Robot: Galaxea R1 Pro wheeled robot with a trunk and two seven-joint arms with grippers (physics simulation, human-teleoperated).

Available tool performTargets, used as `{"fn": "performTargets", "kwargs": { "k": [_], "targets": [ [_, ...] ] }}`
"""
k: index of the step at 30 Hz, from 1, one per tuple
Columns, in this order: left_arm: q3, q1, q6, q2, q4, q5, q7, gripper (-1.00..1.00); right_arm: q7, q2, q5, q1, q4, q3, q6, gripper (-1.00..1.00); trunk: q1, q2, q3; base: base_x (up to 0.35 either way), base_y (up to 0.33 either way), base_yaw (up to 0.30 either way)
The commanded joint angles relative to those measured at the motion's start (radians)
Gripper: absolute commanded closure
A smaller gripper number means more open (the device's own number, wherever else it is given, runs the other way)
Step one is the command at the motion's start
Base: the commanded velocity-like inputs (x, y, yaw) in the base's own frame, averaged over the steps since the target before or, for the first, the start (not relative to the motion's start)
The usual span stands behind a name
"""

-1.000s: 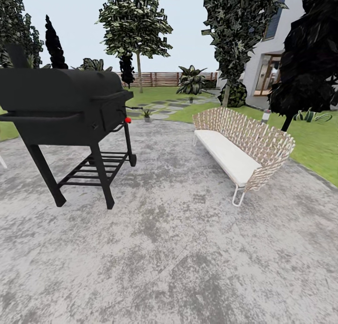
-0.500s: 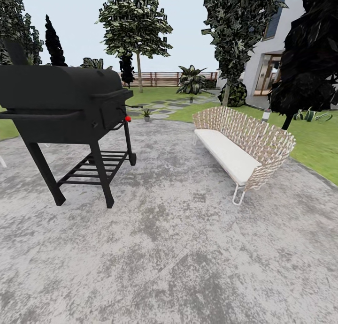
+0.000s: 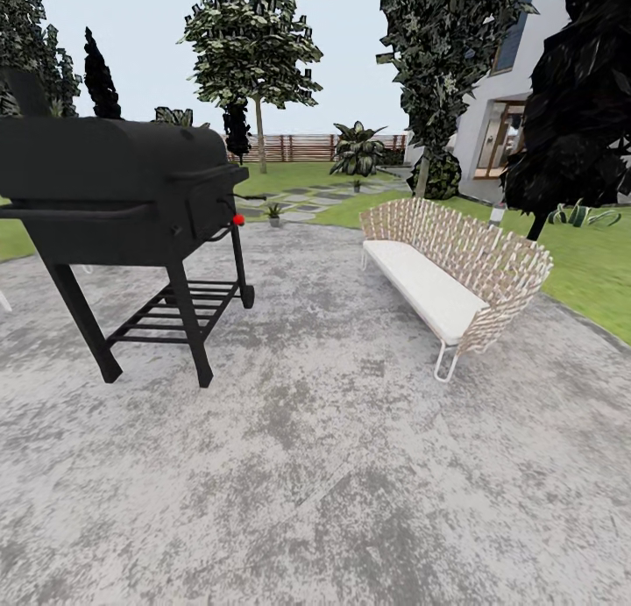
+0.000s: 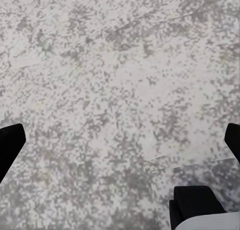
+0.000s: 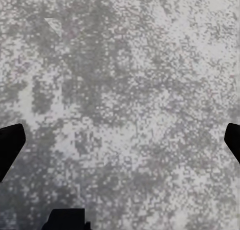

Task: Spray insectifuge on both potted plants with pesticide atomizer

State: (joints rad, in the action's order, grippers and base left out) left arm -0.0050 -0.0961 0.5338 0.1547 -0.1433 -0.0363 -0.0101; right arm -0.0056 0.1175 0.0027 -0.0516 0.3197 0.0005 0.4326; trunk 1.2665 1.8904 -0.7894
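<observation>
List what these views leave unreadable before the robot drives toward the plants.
- Potted plants: head view, far off, too small to tell leaves or spray cover.
- Pesticide atomizer: head view, lower part hidden behind the wicker bench.
- Grill: head view, cut off by the left edge.
- Left fingers and right fingers: wrist views, cut by the edges.
</observation>
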Motion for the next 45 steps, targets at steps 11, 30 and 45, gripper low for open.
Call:
{"fn": "performTargets", "kwargs": {
  "k": [11,30,45],
  "targets": [
    [0.000,-0.001,0.003,0.000,0.001,-0.004,-0.001,-1.00,0.000,0.017,0.000,-0.001,-0.001,0.001,0.003,-1.00,0.042,0.078,-0.035,0.000,0.000,0.000],
    [0.000,-0.001,0.003,0.000,0.001,-0.004,-0.001,-1.00,-0.001,0.018,0.001,-0.001,-0.001,0.001,0.003,-1.00,0.115,0.211,-0.095,0.000,0.000,0.000],
    [-0.003,-0.001,0.003,-0.002,-0.001,-0.005,-0.001,-1.00,0.001,0.015,0.002,-0.001,-0.002,0.004,0.002,-1.00,0.172,0.316,-0.142,0.000,0.000,0.000]
  ]
}}
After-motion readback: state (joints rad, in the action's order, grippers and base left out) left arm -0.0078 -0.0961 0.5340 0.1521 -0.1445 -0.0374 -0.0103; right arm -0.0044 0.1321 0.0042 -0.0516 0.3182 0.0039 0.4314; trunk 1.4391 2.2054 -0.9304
